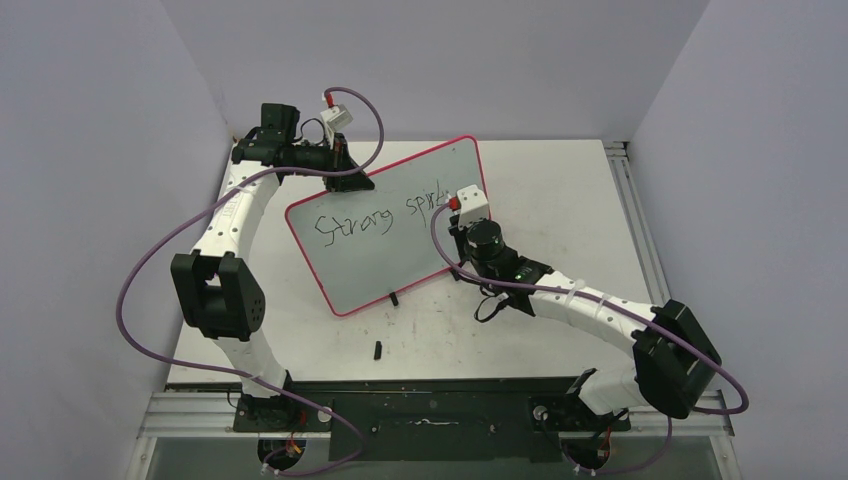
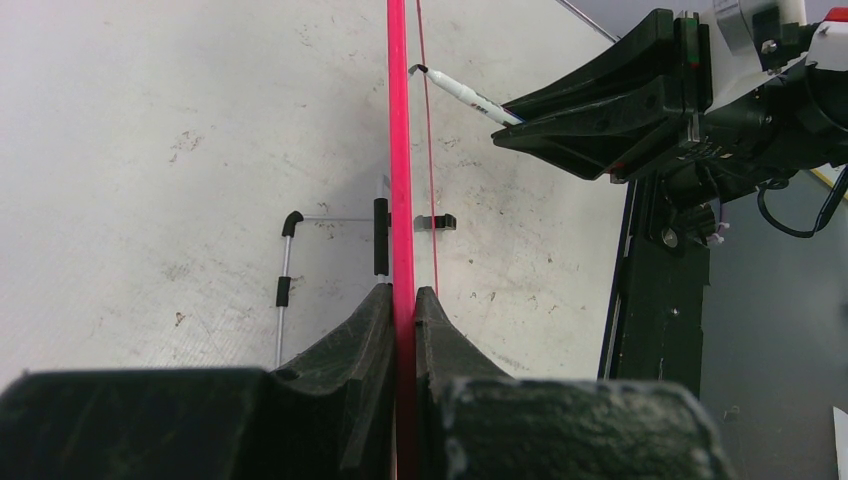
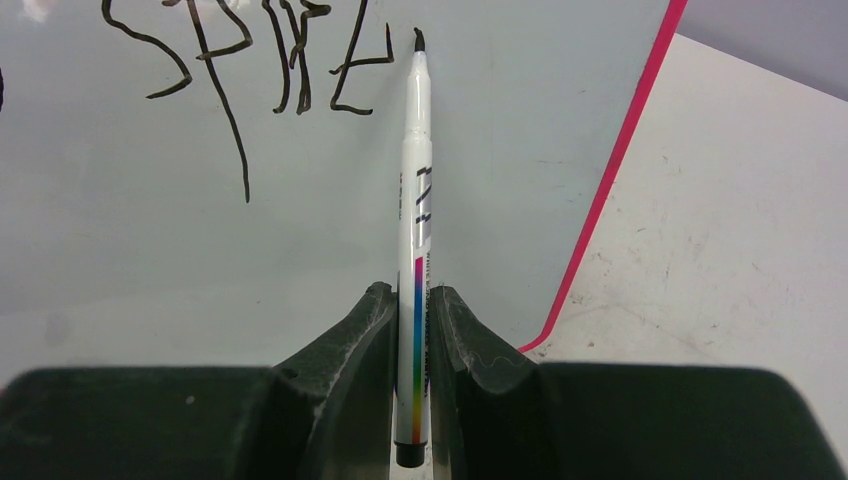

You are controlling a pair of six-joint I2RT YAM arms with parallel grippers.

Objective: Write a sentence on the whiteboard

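Note:
The whiteboard (image 1: 380,265), pale with a pink-red rim, stands tilted at mid table. Black script (image 1: 365,222) on it reads "Strong spirit" in one line; the right wrist view shows the "spirit" part (image 3: 250,60). My left gripper (image 1: 345,165) is shut on the board's upper left rim, seen edge-on (image 2: 398,120) between its fingertips (image 2: 402,292). My right gripper (image 1: 462,215) is shut on a white marker (image 3: 417,150) with a rainbow stripe. The marker's black tip sits at the board just right of the last letter. The marker also shows in the left wrist view (image 2: 470,95).
A small black cap (image 1: 378,349) lies on the white table in front of the board. Two black feet (image 1: 394,298) of the board show at its lower edge. A thin wire stand (image 2: 285,270) lies behind the board. A metal rail (image 1: 625,190) runs along the table's right side.

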